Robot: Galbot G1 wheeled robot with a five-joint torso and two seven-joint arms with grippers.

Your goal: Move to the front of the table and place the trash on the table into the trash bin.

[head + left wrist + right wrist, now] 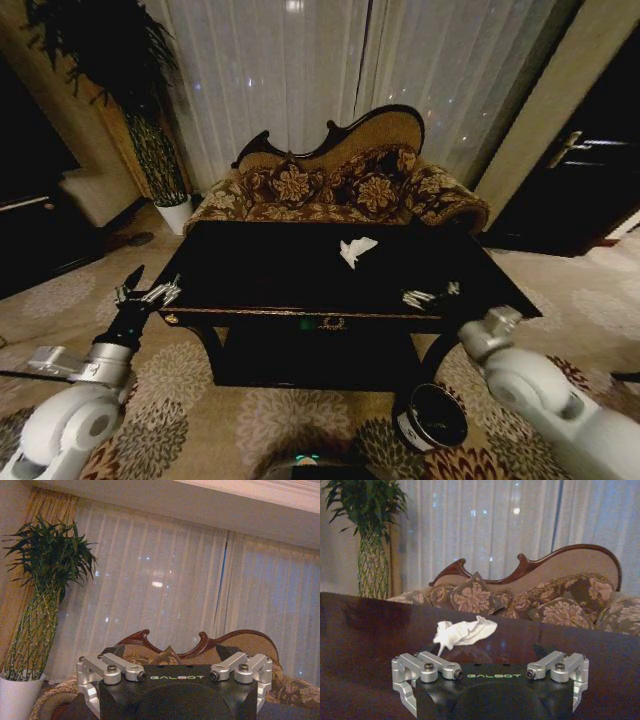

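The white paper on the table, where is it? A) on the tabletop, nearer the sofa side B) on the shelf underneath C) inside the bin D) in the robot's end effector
A: the crumpled white paper lies on the table top, toward the sofa, untouched.

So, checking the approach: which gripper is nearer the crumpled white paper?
The right gripper: it hangs over the table at its front right, facing the paper, while the left gripper sits off the table's front left corner.

Glossy wooden table (pixel 250 270), crumpled paper (pixel 357 250)
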